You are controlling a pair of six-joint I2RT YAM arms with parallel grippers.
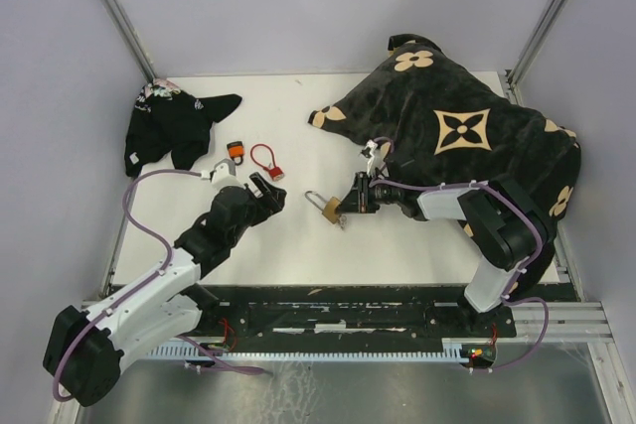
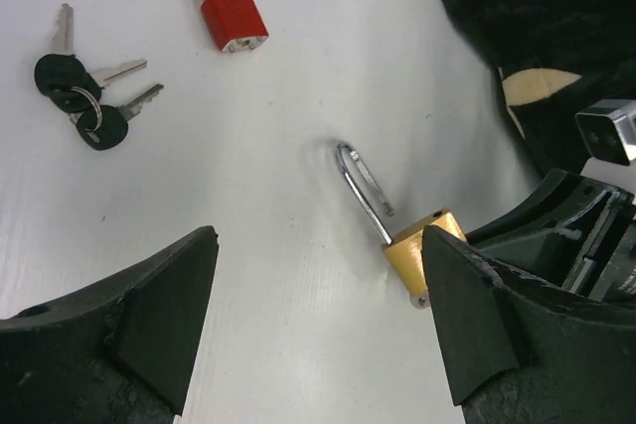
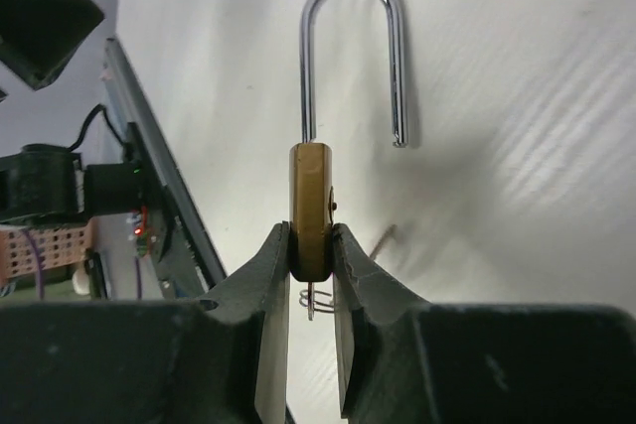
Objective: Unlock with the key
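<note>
Left jaws stand wide apart in the top view, holding nothing, at the end of the left arm [image 1: 214, 220] over the white counter [image 1: 298, 116] and near the brass padlock [image 1: 328, 208]. On the right arm [image 1: 447, 201], the right jaws are clamped on this padlock's body, about the middle of the counter. A red padlock [image 1: 275, 173] on a red cable lies just behind the left jaws. A black cloth [image 1: 169, 126] is at the far left and a black bag [image 1: 467, 116] with beige flowers at the far right.

From the left wrist, the two fingers [image 2: 129, 315] frame the view, well apart. Between them lies the brass padlock [image 2: 417, 250] with its shackle [image 2: 360, 181] standing open. A bunch of keys [image 2: 84, 96] with black heads rests on the counter, apart from the red padlock [image 2: 234, 20].

From the right wrist, the jaws squeeze the padlock [image 3: 311, 206] edge-on. The shackle [image 3: 353, 47] points up with one leg free. A thin wire [image 3: 313, 297] under the body is perhaps a key ring; I cannot tell.
</note>
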